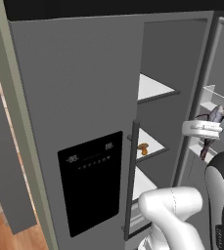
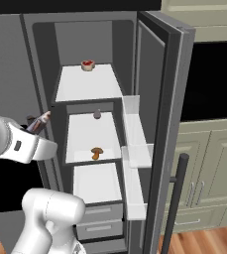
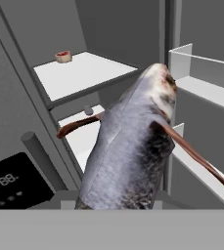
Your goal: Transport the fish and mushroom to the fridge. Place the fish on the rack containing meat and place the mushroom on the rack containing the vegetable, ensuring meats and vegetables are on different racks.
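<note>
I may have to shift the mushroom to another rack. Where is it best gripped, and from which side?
Grip the mushroom across its wide cap, which looks uppermost, coming in level through the open front of the fridge. It sits near the front edge of the middle shelf, and the top shelf overhead probably rules out a straight-down approach.

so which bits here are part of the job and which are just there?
Job:
- fish, gripped in the hand
- mushroom, on the middle rack
- meat, on the top rack
- small grey vegetable, at the back of the middle rack
- fridge, door open

Just there:
- dispenser panel
- cabinets
</note>
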You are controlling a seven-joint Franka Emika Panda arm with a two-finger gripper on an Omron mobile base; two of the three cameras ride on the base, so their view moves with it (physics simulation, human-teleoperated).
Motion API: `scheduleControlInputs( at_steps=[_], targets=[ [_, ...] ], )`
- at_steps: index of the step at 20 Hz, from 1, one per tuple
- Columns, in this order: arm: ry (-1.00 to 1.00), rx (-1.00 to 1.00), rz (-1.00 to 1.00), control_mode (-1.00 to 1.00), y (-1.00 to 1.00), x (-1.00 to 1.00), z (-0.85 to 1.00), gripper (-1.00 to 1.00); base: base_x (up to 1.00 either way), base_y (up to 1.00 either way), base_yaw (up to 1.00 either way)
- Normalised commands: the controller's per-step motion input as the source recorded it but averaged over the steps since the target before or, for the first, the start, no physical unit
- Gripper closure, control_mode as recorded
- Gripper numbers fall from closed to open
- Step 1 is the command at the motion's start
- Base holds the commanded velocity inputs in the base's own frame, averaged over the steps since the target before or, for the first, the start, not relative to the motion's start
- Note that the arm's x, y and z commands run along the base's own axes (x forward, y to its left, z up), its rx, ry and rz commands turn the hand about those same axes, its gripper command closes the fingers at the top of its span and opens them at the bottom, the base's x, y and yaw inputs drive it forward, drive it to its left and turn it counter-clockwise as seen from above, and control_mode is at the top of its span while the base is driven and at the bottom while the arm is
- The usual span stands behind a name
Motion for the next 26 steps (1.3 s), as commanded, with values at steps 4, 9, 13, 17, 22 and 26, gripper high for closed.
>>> scheduleControlInputs(
  at_steps=[4,9,13,17,22,26],
  targets=[
    [0.00,0.00,0.00,1.00,0.00,0.00,0.00,1.00,1.00,0.05,-0.13],
    [0.00,-0.01,-0.04,-1.00,0.00,0.64,0.21,1.00,0.20,0.00,-0.02],
    [-0.06,-0.05,0.00,-1.00,0.00,0.35,0.40,1.00,0.00,0.00,0.00],
    [-0.10,-0.02,0.01,-1.00,-0.09,0.26,0.42,1.00,0.00,0.00,0.00],
    [-0.02,0.00,0.07,-1.00,-0.10,0.52,0.14,1.00,0.00,0.00,0.00],
    [0.00,-0.03,0.10,-1.00,-0.09,0.57,0.00,1.00,0.00,0.00,0.00]
  ],
)
